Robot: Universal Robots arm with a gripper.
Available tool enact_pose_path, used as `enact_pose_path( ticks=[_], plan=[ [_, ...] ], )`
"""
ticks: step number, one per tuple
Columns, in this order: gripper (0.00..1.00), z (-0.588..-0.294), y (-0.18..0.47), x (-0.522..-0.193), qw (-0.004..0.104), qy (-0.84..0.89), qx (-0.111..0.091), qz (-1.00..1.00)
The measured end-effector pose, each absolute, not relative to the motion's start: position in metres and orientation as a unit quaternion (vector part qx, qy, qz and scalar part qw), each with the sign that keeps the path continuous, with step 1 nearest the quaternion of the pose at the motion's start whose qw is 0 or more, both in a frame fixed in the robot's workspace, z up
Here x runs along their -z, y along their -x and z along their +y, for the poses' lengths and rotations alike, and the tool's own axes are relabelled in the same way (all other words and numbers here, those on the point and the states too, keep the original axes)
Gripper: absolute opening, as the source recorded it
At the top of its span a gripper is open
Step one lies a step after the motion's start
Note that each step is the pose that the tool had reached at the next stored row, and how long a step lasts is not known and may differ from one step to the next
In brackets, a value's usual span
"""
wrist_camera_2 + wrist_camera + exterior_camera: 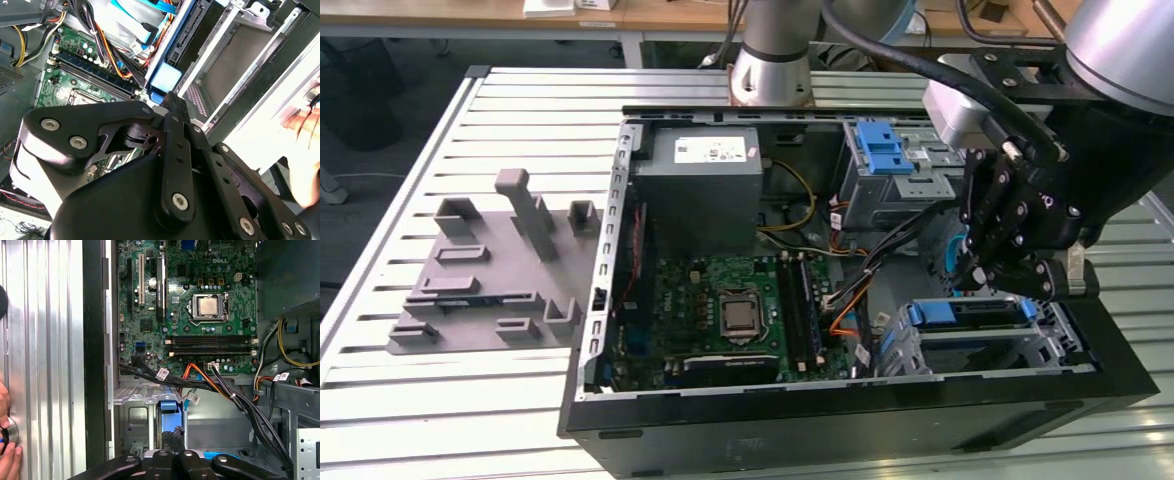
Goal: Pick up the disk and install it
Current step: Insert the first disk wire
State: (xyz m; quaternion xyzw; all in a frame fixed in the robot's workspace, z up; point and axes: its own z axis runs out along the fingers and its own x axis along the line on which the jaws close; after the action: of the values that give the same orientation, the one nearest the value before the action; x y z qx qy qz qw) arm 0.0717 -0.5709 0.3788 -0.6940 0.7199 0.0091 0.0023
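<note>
The disk (pixel 970 313) sits in the metal drive cage (pixel 1062 335) at the near corner of the open computer case, on the exterior view's right. Its blue carrier end (pixel 169 406) faces my gripper. My gripper (pixel 998 288) hangs straight over that end. In the first wrist view the gripper (pixel 172 440) is shut, the two fingers together with nothing between them, their tips at or just off the blue end. The second wrist view has the same blue end (pixel 165 77) just past the gripper (pixel 172 100). Most of the disk's body is hidden inside the cage.
A grey moulded holder block (pixel 487 280) with upright posts stands on the slatted table on the exterior view's left. A blue latch piece (pixel 883 148) tops the far drive cage. Black and orange cables (pixel 225 390) run beside the cage, past the motherboard (pixel 720 320). A person's hand (pixel 7 450) rests on the table.
</note>
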Motion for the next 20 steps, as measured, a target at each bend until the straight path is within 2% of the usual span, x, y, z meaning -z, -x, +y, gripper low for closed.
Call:
enact_pose_path(
  ticks=[20],
  plan=[
    [0.11, -0.568, -0.099, -0.379, 0.002, 0.694, -0.009, 0.72]
  ],
)
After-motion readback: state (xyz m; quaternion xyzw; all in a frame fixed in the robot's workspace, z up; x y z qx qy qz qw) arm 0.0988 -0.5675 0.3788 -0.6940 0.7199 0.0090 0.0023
